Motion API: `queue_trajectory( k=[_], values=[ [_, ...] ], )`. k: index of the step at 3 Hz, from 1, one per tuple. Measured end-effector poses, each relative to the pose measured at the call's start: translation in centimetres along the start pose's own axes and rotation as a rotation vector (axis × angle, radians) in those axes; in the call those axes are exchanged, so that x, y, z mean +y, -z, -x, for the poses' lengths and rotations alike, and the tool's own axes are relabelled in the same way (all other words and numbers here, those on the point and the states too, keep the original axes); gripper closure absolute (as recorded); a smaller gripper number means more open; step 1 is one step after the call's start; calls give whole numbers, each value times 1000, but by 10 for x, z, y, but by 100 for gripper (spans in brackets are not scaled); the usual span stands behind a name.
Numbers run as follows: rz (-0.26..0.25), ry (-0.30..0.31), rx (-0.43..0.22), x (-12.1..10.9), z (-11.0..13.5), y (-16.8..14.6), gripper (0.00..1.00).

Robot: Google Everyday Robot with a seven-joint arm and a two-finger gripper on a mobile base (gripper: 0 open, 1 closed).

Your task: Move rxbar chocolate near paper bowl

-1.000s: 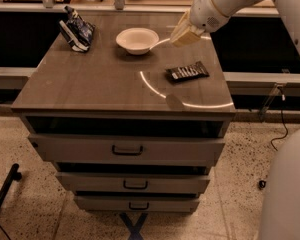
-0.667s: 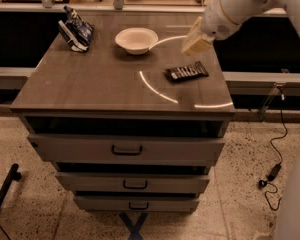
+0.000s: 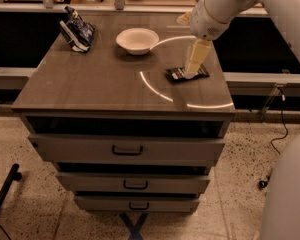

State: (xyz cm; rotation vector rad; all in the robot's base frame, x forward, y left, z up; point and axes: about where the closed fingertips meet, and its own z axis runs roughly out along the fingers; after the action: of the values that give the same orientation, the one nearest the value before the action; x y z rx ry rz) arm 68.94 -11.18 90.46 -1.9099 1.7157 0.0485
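Your claw (image 3: 191, 73) is over the brown worktop (image 3: 100, 84), tip right over the small flat black wrapped bar w/ white lettering, the rxbar chocolate (image 3: 176, 74). It hangs from the white arm (image 3: 225, 4), which comes in from the upper right as the cam sees it, and points down w/ a clear tilt. The claw is wide apart. Can't tell if it's touching the bar or just above it.

The bar lies flat directly under the claw, near the worktop's right edge. That's prob. why the approach is top-down: a thin flat thing offers no side to grab.

The shallow round off-white paper bowl (image 3: 137, 43) sits back and to the left of the claw, upright, nothing in it, w/ bare worktop between it and the bar. My read: you're at the grasp step and the carry isn't begun. The trip is short, back-left. Aim to set the bar beside the rim, not inside.

Further left of the claw, past the bowl, a dark blue & white snack bag (image 3: 76, 31) leans at the far corner; not your target. Below the claw's level, three grey drawers (image 3: 125, 149) are shut, contents hidden.
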Motion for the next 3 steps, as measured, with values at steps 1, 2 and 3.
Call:
queue_trajectory(
  k=[1,2,3],
  values=[
    [38,92,70,-2,-9,-9,0],
    [77,108,124,-5,-29,-14,0],
    [114,107,184,-7,-50,-20,0]
  ],
)
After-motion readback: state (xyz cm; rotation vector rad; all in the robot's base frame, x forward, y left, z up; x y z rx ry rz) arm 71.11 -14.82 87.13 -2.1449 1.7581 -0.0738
